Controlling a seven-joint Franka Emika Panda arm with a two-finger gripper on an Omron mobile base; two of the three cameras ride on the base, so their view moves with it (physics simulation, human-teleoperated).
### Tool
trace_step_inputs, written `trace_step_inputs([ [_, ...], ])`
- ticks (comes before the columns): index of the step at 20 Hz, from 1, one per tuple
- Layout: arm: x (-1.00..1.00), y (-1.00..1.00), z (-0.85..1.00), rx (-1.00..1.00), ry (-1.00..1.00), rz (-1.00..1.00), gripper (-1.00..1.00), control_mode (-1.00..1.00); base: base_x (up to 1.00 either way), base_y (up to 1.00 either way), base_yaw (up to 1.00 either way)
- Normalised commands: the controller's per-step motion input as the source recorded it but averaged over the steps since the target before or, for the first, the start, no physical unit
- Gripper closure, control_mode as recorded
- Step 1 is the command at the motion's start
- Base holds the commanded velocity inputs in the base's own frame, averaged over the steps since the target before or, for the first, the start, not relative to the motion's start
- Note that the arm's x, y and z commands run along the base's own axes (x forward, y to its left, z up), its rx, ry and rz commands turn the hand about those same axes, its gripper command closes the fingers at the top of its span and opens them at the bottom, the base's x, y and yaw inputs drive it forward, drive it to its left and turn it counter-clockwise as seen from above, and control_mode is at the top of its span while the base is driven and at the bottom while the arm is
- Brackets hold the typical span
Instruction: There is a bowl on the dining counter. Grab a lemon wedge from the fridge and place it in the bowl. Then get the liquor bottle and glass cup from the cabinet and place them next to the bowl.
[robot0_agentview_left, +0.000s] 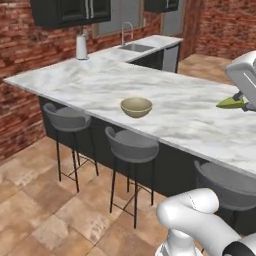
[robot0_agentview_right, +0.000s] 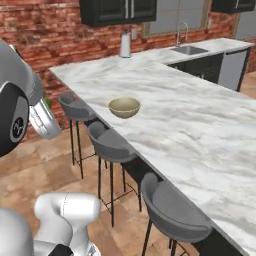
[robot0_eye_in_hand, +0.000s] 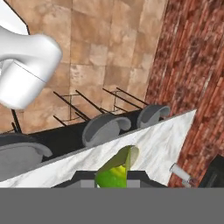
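At the bottom of the hand view I see my fingers (robot0_eye_in_hand: 114, 181) clamped on the lemon wedge (robot0_eye_in_hand: 114, 168), a yellow-green slice sticking up between them. In the left base view the same wedge (robot0_agentview_left: 231, 102) shows at the right edge of the frame, held out from the hand above the white marble counter (robot0_agentview_left: 190, 120).

Just beyond, at the near edge of the counter, grey stools stand in a row. I count three in the left base view, the middle one (robot0_agentview_left: 131, 145) at lower centre of the frame, and three again in the right base view, the closest (robot0_agentview_right: 172, 207) at lower right.

The bowl (robot0_agentview_left: 136, 107) sits on the counter near its front edge, at the centre of the left base view and well to the left of the wedge. In the right base view the bowl (robot0_agentview_right: 124, 107) is left of centre, tan with a pale rim, and nothing lies inside it that I can see.

Farther back, at the upper left of the left base view, a white paper towel roll (robot0_agentview_left: 81, 47) stands upright on the counter. To its right a sink (robot0_agentview_left: 137, 47) with a curved tap is set into the worktop. Above, black wall cabinets (robot0_agentview_left: 70, 11) hang against the brick wall (robot0_agentview_left: 25, 45).
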Motion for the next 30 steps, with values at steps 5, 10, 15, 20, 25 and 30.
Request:
trace_step_inputs([
  [5, 0.0, 0.0, 0.0, 0.0, 0.0, 0.0, 1.0, 1.0, 0.07, 0.88, -0.41],
  [10, 0.0, 0.0, 0.0, 0.0, 0.0, 0.0, 1.0, 1.0, 0.0, 0.99, -0.29],
  [15, 0.0, 0.0, 0.0, 0.0, 0.0, 0.0, 1.0, 1.0, 0.31, 0.99, -0.31],
  [20, 0.0, 0.0, 0.0, 0.0, 0.0, 0.0, 1.0, 1.0, 0.55, 0.96, -0.35],
  [25, 0.0, 0.0, 0.0, 0.0, 0.0, 0.0, 1.0, 1.0, 0.53, 0.59, -0.41],
  [30, 0.0, 0.0, 0.0, 0.0, 0.0, 0.0, 1.0, 1.0, 0.48, 0.13, -0.45],
])
